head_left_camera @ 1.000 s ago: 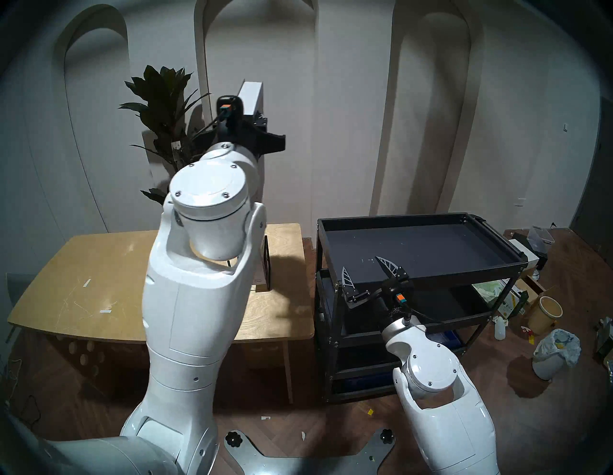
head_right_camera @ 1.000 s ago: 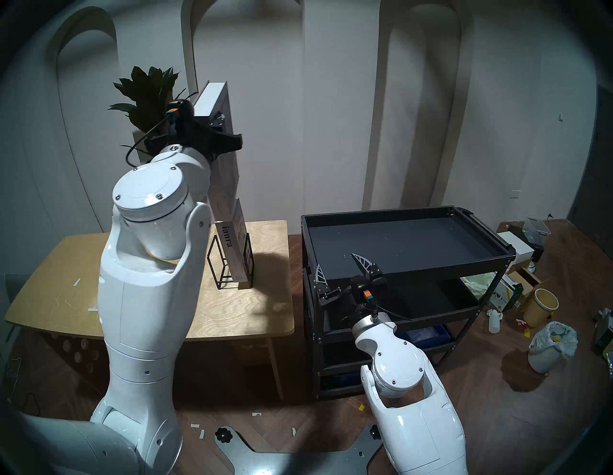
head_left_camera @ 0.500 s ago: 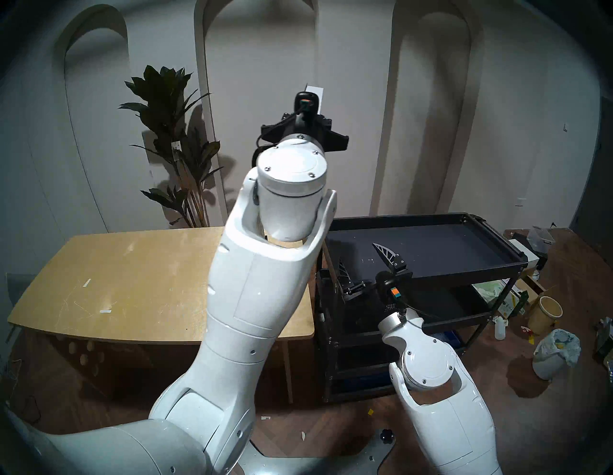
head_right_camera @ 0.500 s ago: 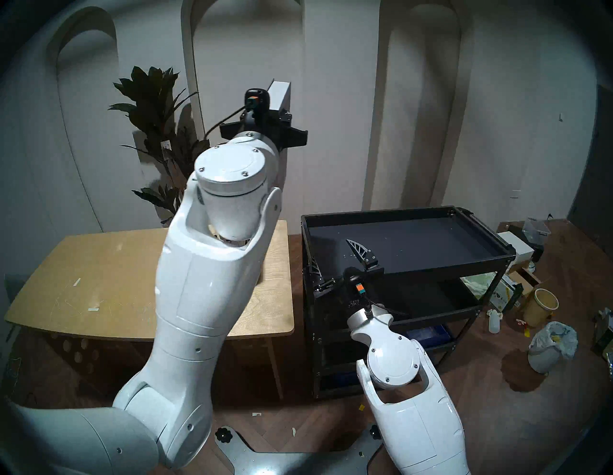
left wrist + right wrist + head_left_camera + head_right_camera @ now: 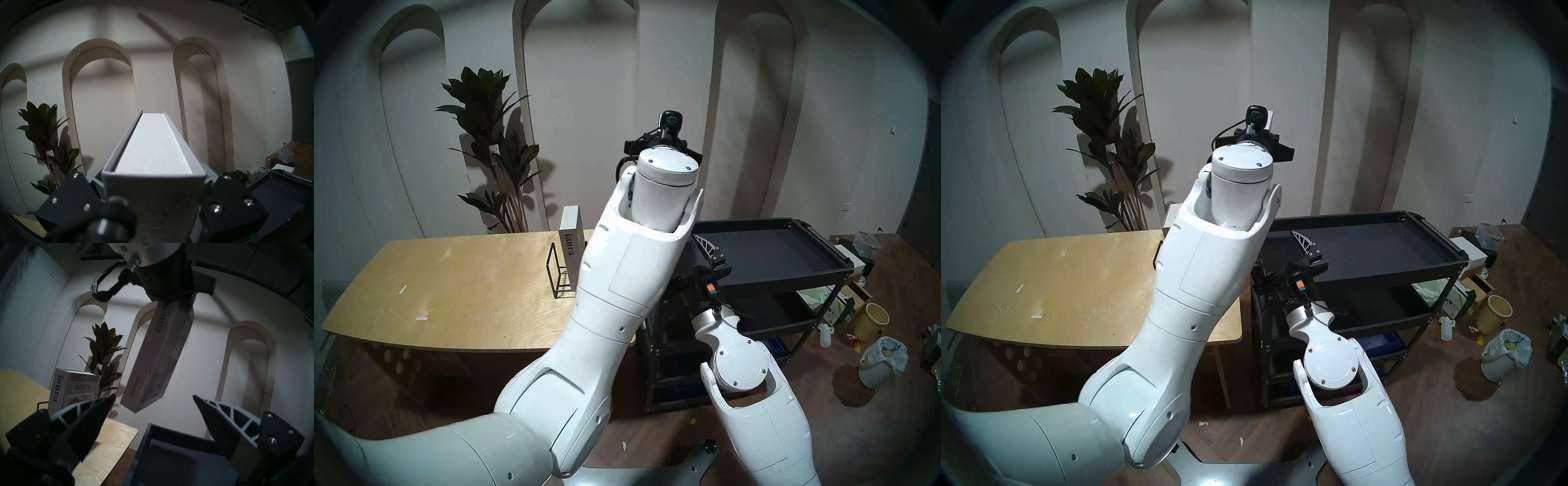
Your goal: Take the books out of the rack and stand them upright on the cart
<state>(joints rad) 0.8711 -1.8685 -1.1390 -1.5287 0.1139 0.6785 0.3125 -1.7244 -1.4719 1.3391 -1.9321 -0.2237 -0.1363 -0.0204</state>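
Note:
My left gripper [image 5: 171, 299] is shut on the taller grey book [image 5: 159, 353], spine text "ISSUE" showing. It holds the book upright in the air over the left end of the black cart [image 5: 789, 281]. The left wrist view looks along the book's white top edge [image 5: 153, 144]. In the head views my arm hides most of the book. The shorter "ianra" book [image 5: 571, 253] stands in the black wire rack [image 5: 555, 271] on the wooden table [image 5: 449, 288]. My right gripper [image 5: 153, 396] is open and empty, low at the cart's left front corner, one finger [image 5: 706, 247] over the top tray.
A tall potted plant [image 5: 490, 135] stands behind the table against the arched wall. Right of the cart the floor holds a bagged bin [image 5: 880, 359], a cream bucket [image 5: 870, 320], boxes and bottles. The cart has lower shelves [image 5: 772, 315].
My left arm has swung right, carrying the tall book from above the rack to above the cart's left end. The "ianra" book is now uncovered. My right gripper has shifted slightly left and stays open.

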